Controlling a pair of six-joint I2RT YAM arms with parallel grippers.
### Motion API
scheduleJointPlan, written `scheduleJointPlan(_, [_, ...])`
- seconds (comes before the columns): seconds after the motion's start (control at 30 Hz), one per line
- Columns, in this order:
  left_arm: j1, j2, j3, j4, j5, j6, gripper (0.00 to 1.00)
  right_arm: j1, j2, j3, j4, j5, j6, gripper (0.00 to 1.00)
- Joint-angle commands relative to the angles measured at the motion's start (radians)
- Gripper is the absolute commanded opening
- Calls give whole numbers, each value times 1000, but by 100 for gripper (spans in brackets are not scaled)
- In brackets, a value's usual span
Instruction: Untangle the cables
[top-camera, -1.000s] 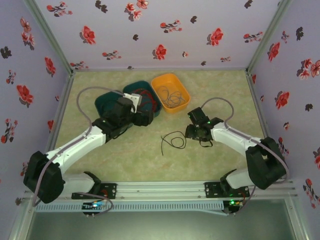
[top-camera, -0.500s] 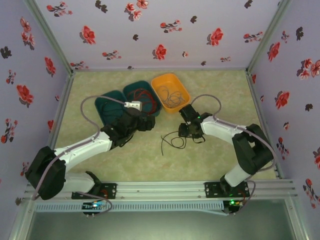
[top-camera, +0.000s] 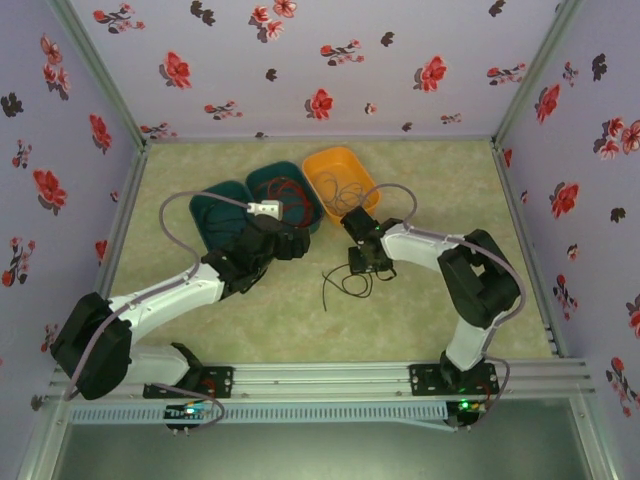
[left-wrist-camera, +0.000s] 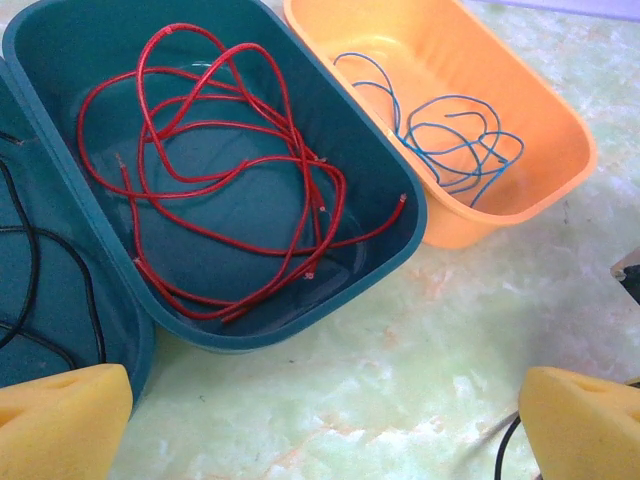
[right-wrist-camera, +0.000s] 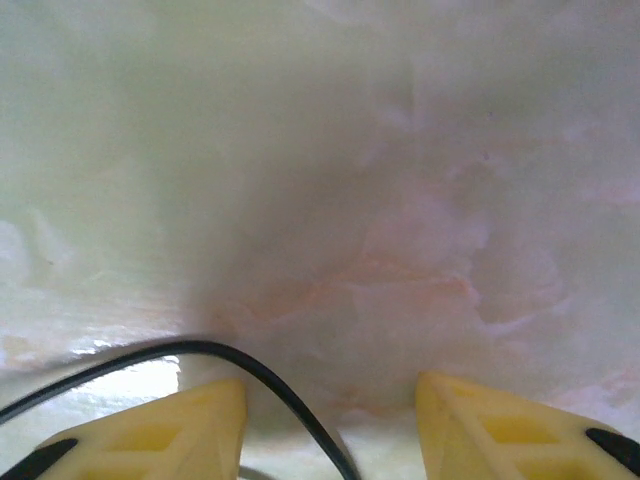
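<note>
Red cables (left-wrist-camera: 230, 170) and blue cables (left-wrist-camera: 450, 140) lay sorted apart beyond the wide-open left hand (left-wrist-camera: 325, 405). One black cable (right-wrist-camera: 270, 385) lay unsorted on the desk (right-wrist-camera: 400, 200), straddled by the half-open right hand (right-wrist-camera: 330, 405).

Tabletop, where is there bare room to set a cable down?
Bare: the marbled tabletop between the orange plastic tray and the right wall, and its near strip. Crowded: the middle, where the thin black cable lies at the right gripper, beside the teal trays.
</note>
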Motion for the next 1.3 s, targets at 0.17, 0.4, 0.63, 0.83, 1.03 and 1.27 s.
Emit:
scheduleJointPlan(0.17, [-4,11,8,1,-35,-16,100,6,56,-23,45,-76,-1,35])
scheduleJointPlan(0.4, [-4,3,10,-9,-36,-25,100,6,12,-34,24,-48,-9,7])
scheduleJointPlan(0.63, [-5,4,7,-10,-35,-44,100,6,-141,-48,7,-1,-15,0])
scheduleJointPlan(0.83, [-4,-9,-2,7,-35,-45,100,6,-254,-61,-3,24,-14,0])
scheduleJointPlan(1.03, [-4,-11,-21,85,22,-36,98,7,-363,-80,13,39,-16,0])
scheduleJointPlan(1.27, [-3,33,-10,151,186,20,88,6,-470,-103,52,29,-16,0])
